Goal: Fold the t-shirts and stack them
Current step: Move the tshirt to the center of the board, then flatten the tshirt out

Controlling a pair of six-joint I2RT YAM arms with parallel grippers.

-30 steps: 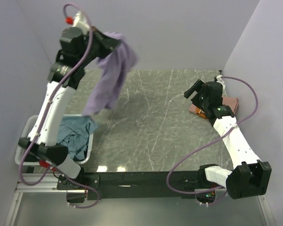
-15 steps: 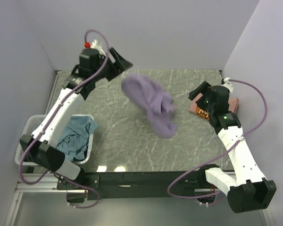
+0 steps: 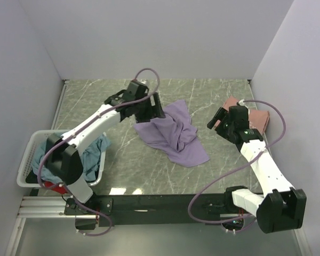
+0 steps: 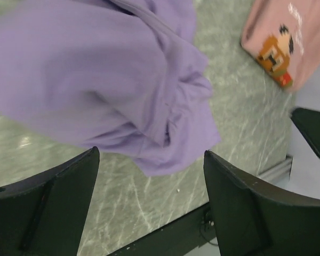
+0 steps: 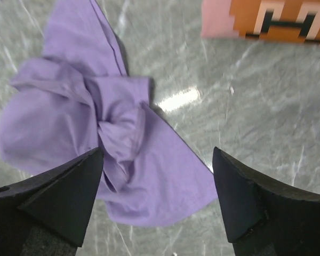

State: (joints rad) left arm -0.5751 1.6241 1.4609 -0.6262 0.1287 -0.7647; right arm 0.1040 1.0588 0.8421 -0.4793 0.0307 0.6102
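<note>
The lavender-purple t-shirt [image 3: 173, 133] lies crumpled in a heap on the marble table, also seen in the left wrist view [image 4: 96, 80] and the right wrist view [image 5: 112, 133]. My left gripper [image 3: 156, 108] hovers over its far-left edge, open and holding nothing [image 4: 151, 154]. My right gripper [image 3: 215, 119] hangs to the right of the heap, open and empty [image 5: 157, 152]. The folded salmon-pink t-shirt [image 3: 254, 114] with its pixel print [image 5: 272, 18] lies at the far right. The teal-blue t-shirt [image 3: 90, 152] fills the basket, with a bit of red t-shirt [image 3: 52, 186] at its near end.
The white slatted basket [image 3: 28, 146] stands at the table's left edge beside the left arm. Grey walls close in the table at the back and on both sides. The black base rail [image 3: 165, 202] runs along the near edge.
My left gripper opened and let go of the lavender shirt, which fell from the air into a heap mid-table. The left arm swung down toward it. The right arm shifted slightly down.
</note>
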